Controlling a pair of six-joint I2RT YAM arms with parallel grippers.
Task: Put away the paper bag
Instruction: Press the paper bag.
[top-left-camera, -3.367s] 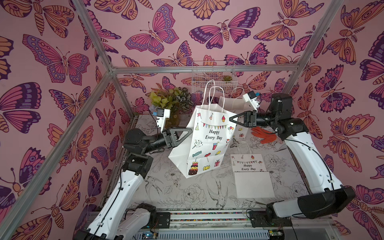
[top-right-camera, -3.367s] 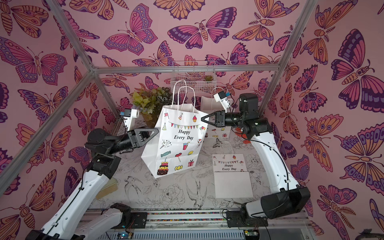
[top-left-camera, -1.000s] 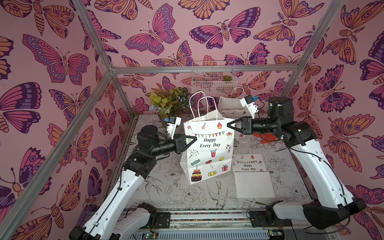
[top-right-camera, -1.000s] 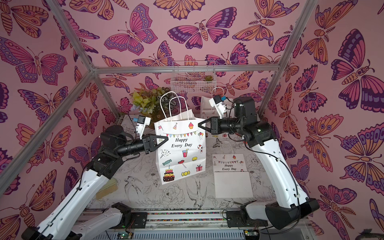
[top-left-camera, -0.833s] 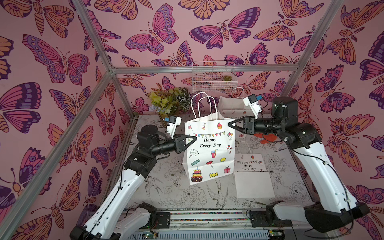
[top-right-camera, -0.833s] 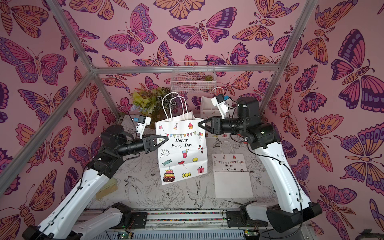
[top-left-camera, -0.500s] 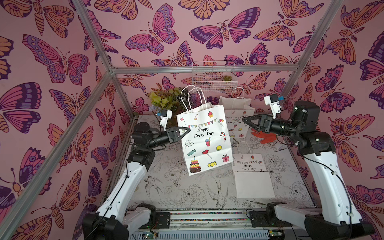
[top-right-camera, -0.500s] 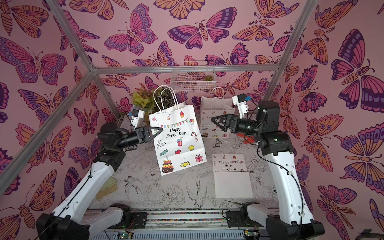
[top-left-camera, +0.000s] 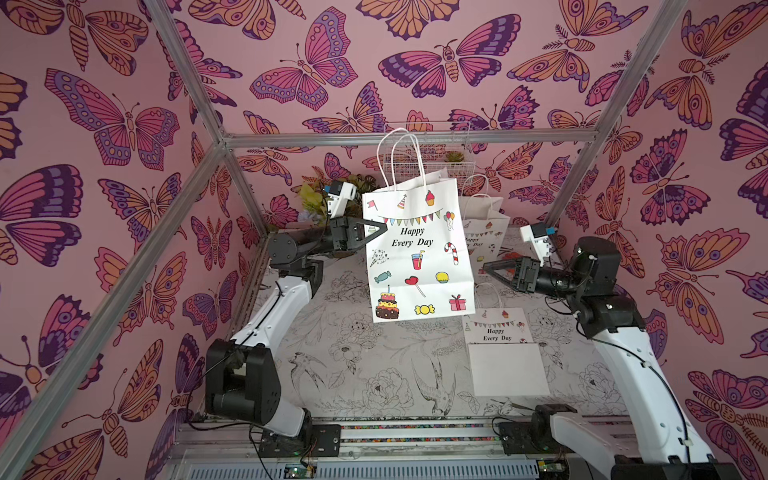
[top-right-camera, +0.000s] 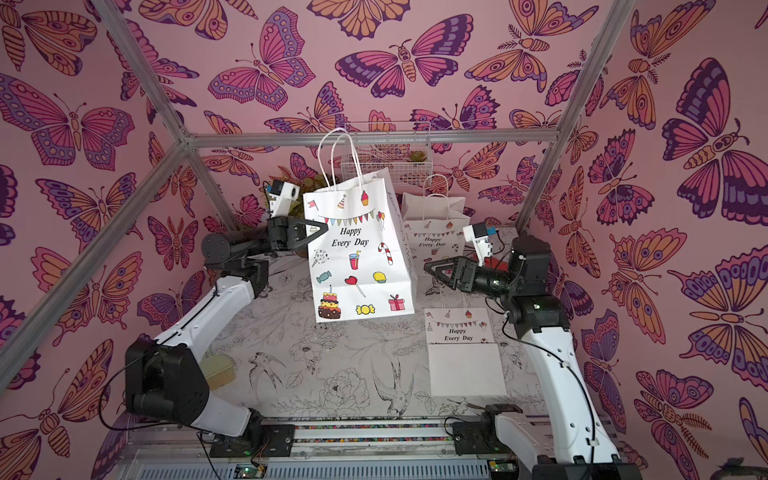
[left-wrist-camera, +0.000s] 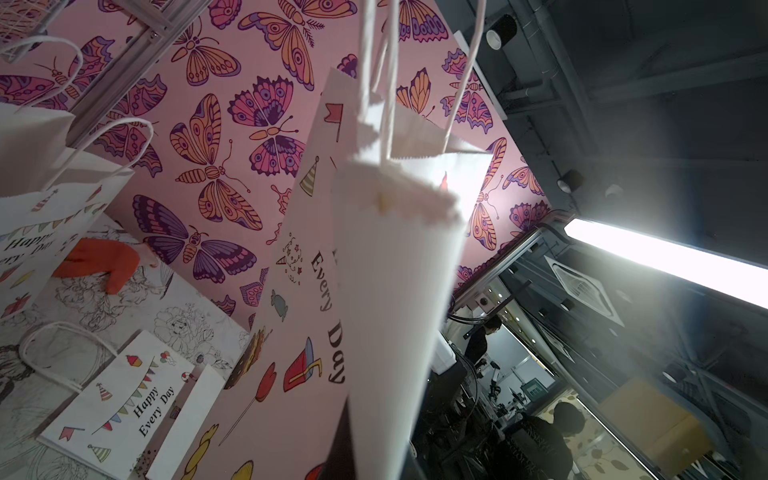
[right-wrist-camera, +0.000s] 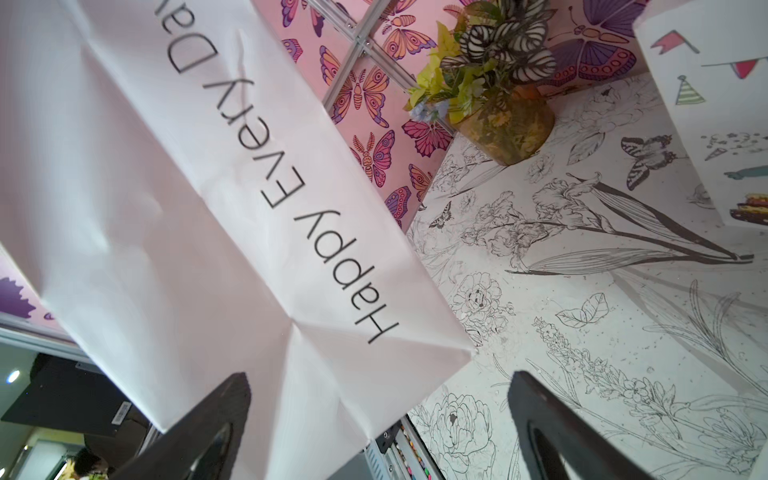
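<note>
White paper up in the air: carried the paper bag (top-left-camera: 417, 257) high off the table (top-left-camera: 365, 374), pinched at one side edge just under the rim by the left gripper (top-left-camera: 380, 227), jaws clamped tight on the paper. Hung nearly straight down from that pinch, handles standing up above it. Spread the right gripper (top-left-camera: 492, 268) wide, nothing in it, just off the bag's far edge and lower than the left one's hold. Looked like the carrying step, mid-air and one-handed. Next, at a guess: called for the right gripper to move in and take the bag's far edge in mid-air, with the left still holding on. Reached the left forearm out level from a raised elbow; stretched the right forearm level too, wrist pointed at the bag.
</note>
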